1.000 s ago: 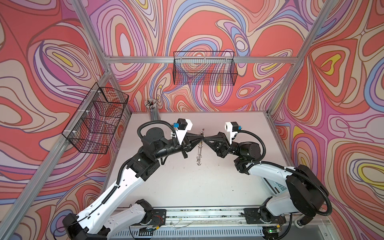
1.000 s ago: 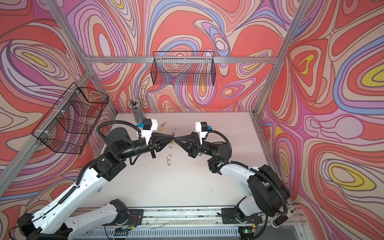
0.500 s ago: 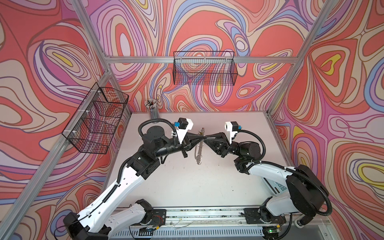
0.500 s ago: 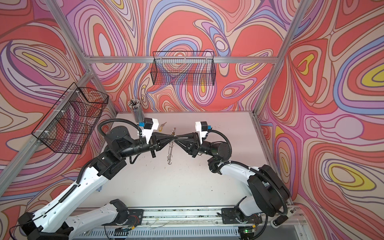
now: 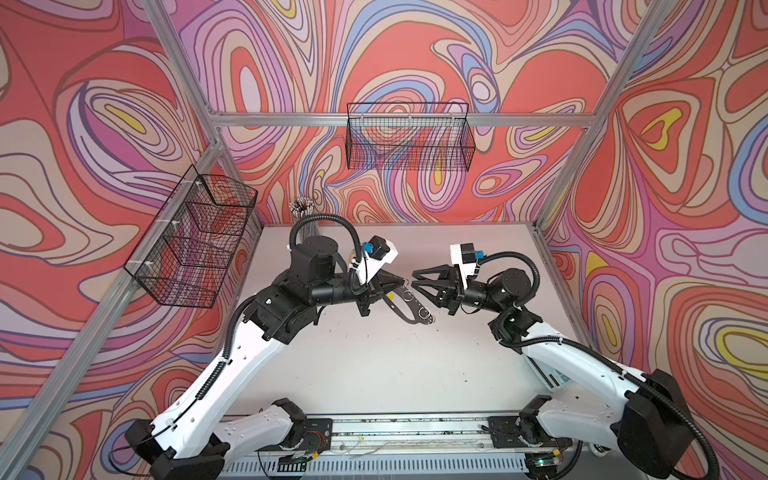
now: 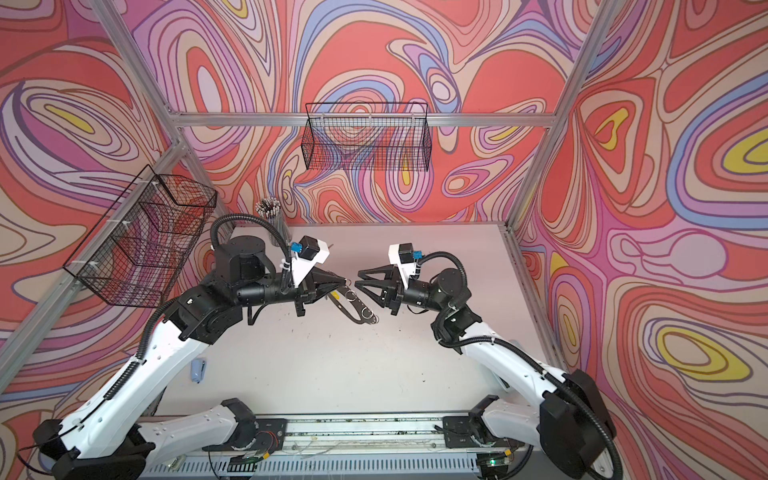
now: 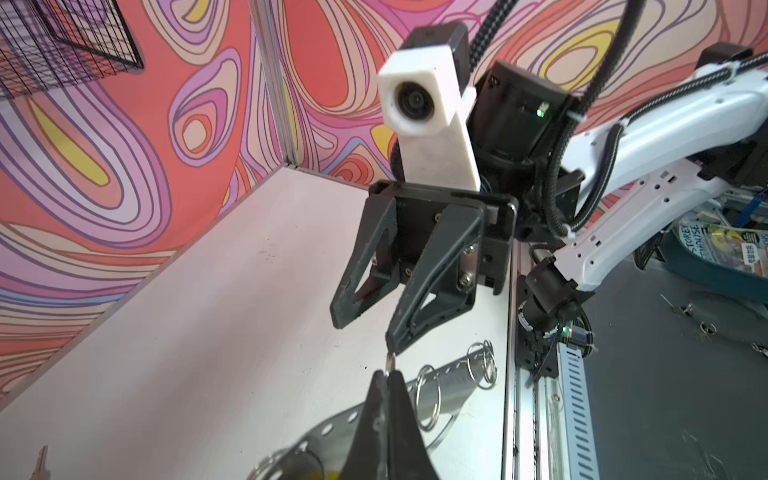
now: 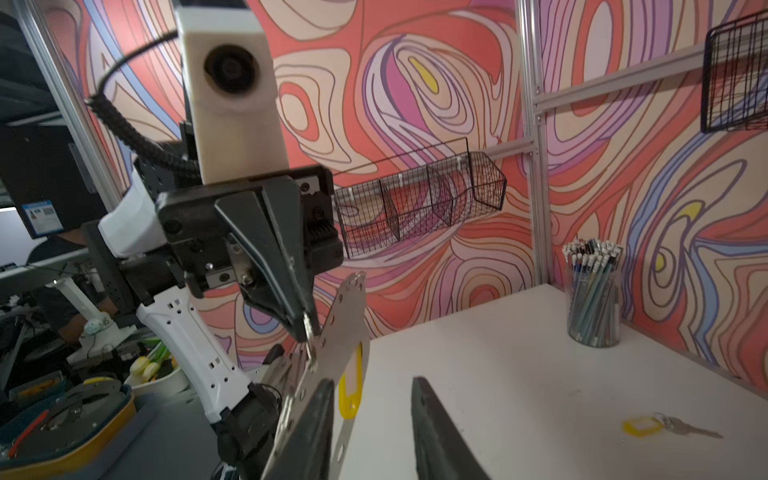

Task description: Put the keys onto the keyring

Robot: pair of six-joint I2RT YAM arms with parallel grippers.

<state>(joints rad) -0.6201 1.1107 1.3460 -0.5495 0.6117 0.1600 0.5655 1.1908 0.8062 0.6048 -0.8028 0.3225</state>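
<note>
Above the middle of the table (image 5: 374, 365), in both top views, the left gripper (image 5: 401, 282) and the right gripper (image 5: 414, 279) stand tip to tip, very near each other. The left jaws are pressed together and the keyring (image 5: 413, 309) hangs slanted below them. The right jaws are apart, with nothing between them (the gap is easy to see from above). From the left wrist camera, I see my left fingers (image 7: 401, 419) closed on a small wire ring at the edge of the keyring (image 7: 451, 380), and the plate runs away under them with two more rings standing on it. The right gripper (image 7: 368, 328) faces this camera with its jaws spread, and one fingertip is just beside the pinched ring; I cannot tell if it touches. From the right wrist camera, the left gripper (image 8: 307, 326) clamps the keyring (image 8: 345, 328) at its edge, the plate is tilted in the air, and a yellow tag (image 8: 349, 395) hangs just behind it. The right fingers (image 8: 316, 428) are apart and hold nothing. A key (image 8: 690, 430), joined to its own tag, lies flat on the table, well apart from both grippers and not far from the pencil cup (image 8: 594, 307).
</note>
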